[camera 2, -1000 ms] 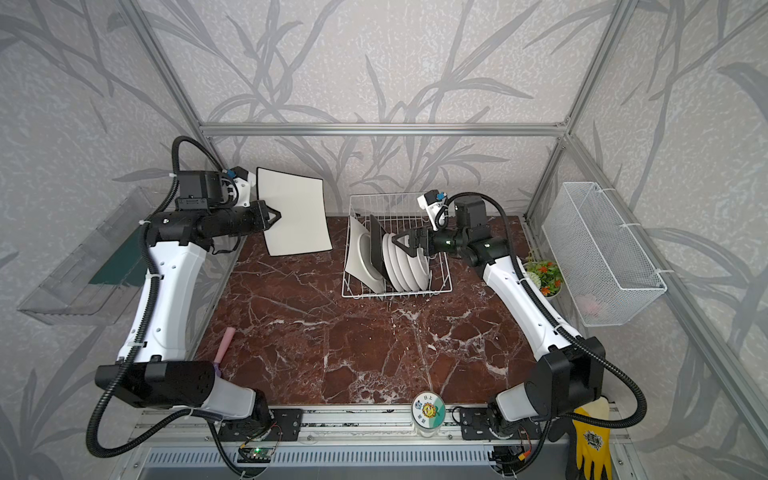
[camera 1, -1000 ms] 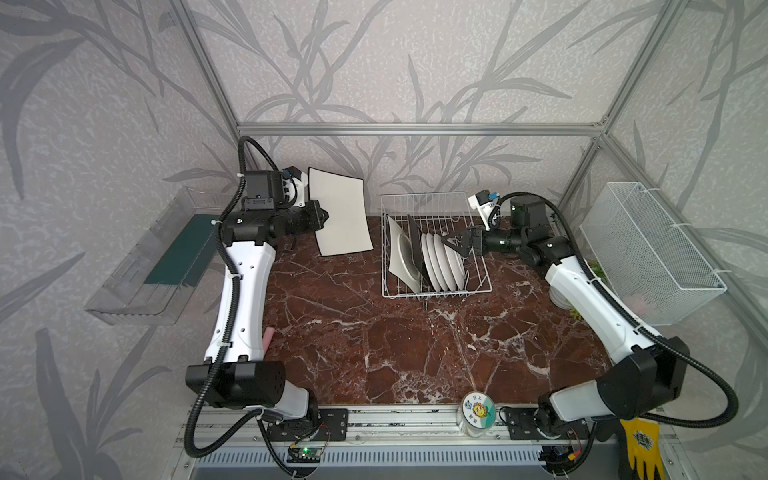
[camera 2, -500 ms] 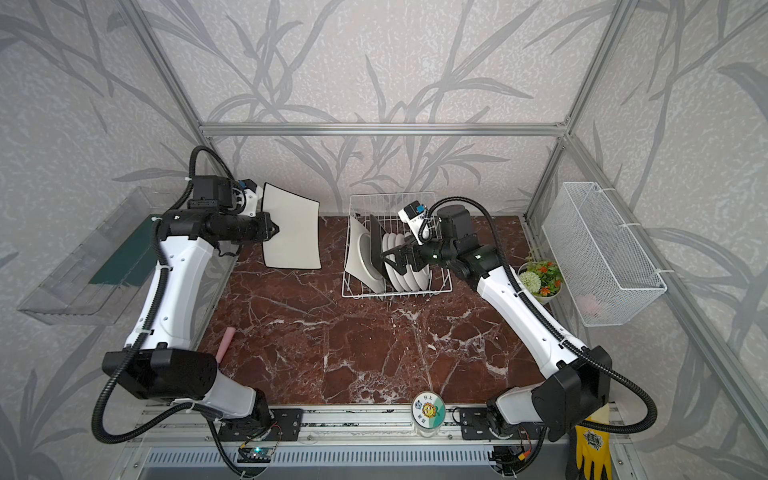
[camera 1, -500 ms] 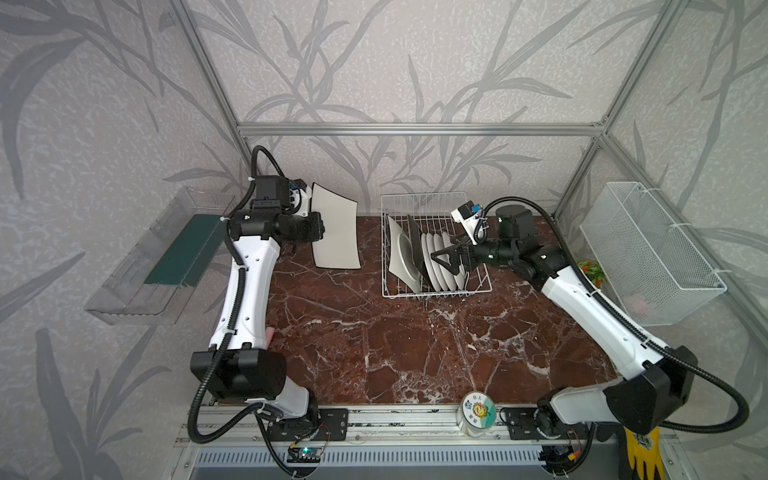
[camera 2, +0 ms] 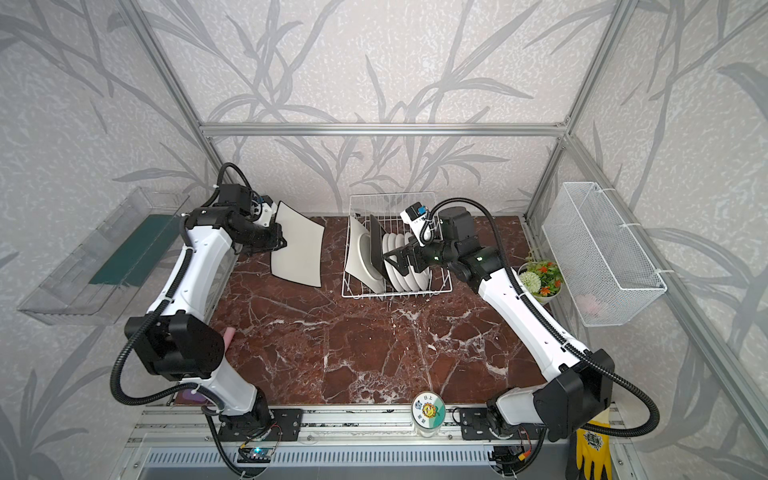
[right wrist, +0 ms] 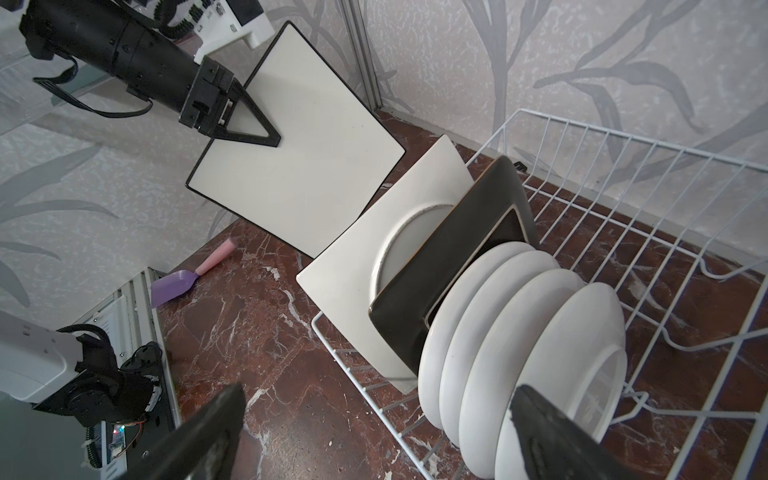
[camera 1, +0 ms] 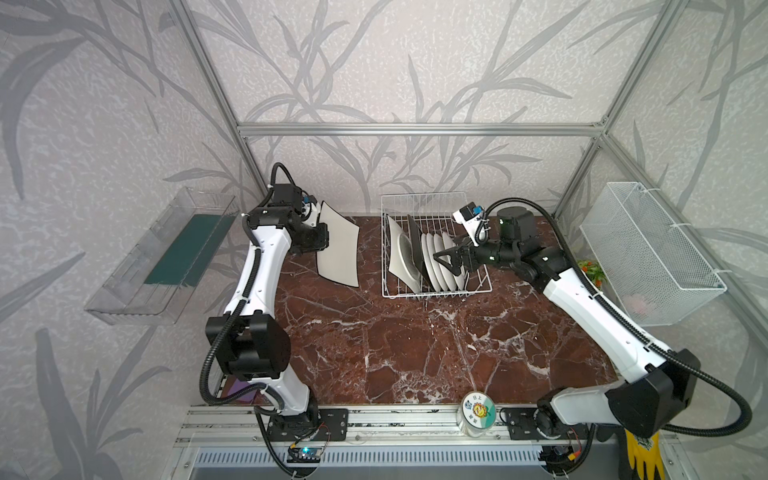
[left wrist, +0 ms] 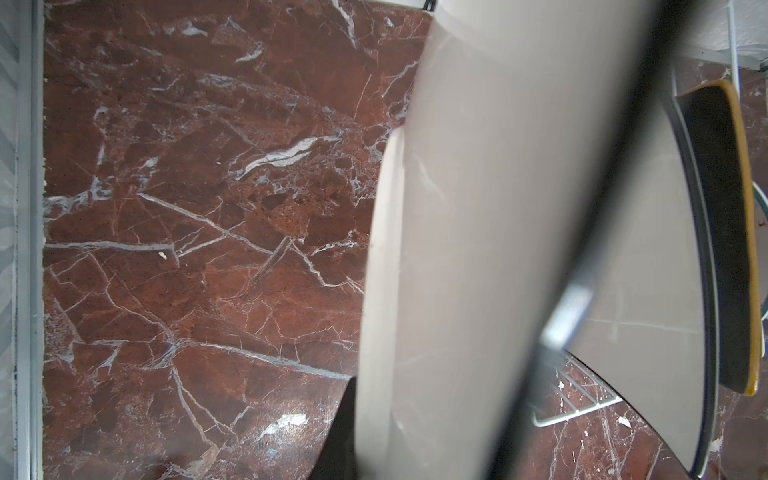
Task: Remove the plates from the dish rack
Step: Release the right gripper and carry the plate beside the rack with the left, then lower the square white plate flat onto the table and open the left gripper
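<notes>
My left gripper (camera 1: 322, 243) (camera 2: 280, 245) is shut on the edge of a large cream square plate (camera 1: 338, 249) (camera 2: 299, 249) (right wrist: 299, 145), held steeply tilted left of the dish rack (camera 1: 424, 203) (camera 2: 395, 203). Whether its lower edge touches the marble I cannot tell. That plate takes up the middle of the left wrist view (left wrist: 457, 249). In the rack stand a cream square plate (camera 1: 395, 262) (right wrist: 353, 270), a black square plate (camera 1: 415, 245) (right wrist: 457, 249) and several round white plates (camera 1: 440, 266) (right wrist: 519, 332). My right gripper (camera 1: 446, 262) (right wrist: 378, 399) is open, one finger over the round plates.
A clear wall tray with a green mat (camera 1: 166, 257) hangs at the left and a white mesh basket (camera 1: 648, 249) at the right. A flower pot (camera 2: 540, 278) stands under the basket. A sticker-lidded jar (camera 1: 478, 411) sits at the front edge; a purple scoop (right wrist: 183, 282) lies front left.
The left arm has brought the cream plate down and forward, turning it more edge-on. The right gripper has barely moved and stays over the round plates, still open.
</notes>
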